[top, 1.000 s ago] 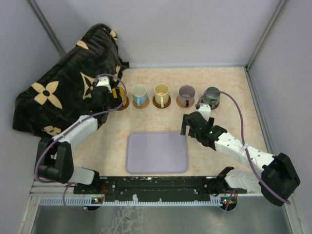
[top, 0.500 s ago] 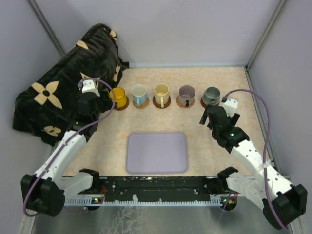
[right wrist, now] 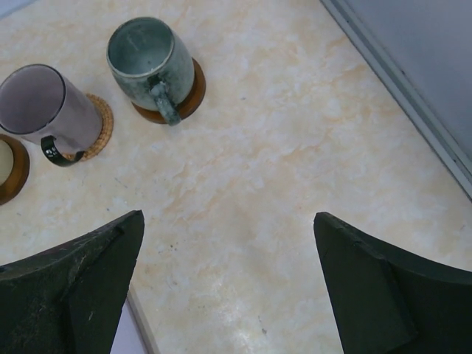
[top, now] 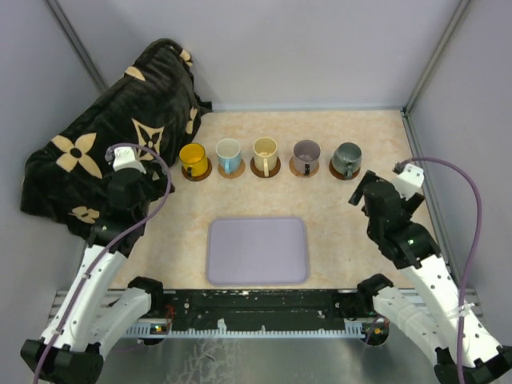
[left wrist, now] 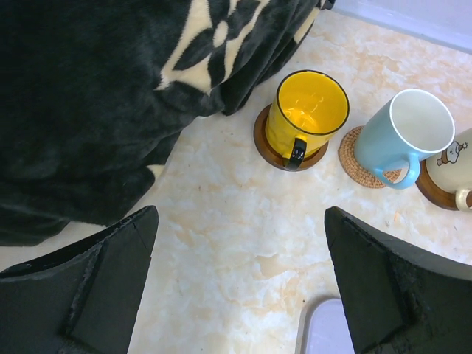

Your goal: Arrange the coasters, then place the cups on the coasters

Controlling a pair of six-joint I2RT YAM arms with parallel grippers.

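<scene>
Pale marbled worktop (top: 352, 232) fills a booth with plain grey walls. A black blanket (top: 104, 120) with a cream flower pattern is heaped over the far left corner. A lavender tray (top: 258, 250) lies bare near the front edge, between the two arms.

Five cups stand in a row along the back, each on its own coaster. From the left they are the yellow cup (top: 193, 158), blue cup (top: 229, 154), cream cup (top: 265, 151), purple cup (top: 306, 153) and grey-green cup (top: 347, 157). The wrist views show the coasters more closely. A dark coaster (left wrist: 262, 140) sits under the yellow cup and a woven tan one (left wrist: 352, 155) under the blue. Another woven one (right wrist: 101, 125) sits under the purple cup and a dark brown one (right wrist: 193, 92) under the grey-green. All the cups are upright, and the end of the row sits close to the blanket's edge.

The left gripper (left wrist: 236, 295) hangs over bare worktop near the blanket with its jaws wide apart and holds nothing. The right gripper (right wrist: 228, 287) does the same at the right side, well apart from the grey-green cup.

Both parts of the task look done, with the coasters laid out and a cup on every one. What remains seems to be checking that each cup sits squarely, then parking the arms. Any such move should keep the left arm clear of the blanket and the cup handles.
</scene>
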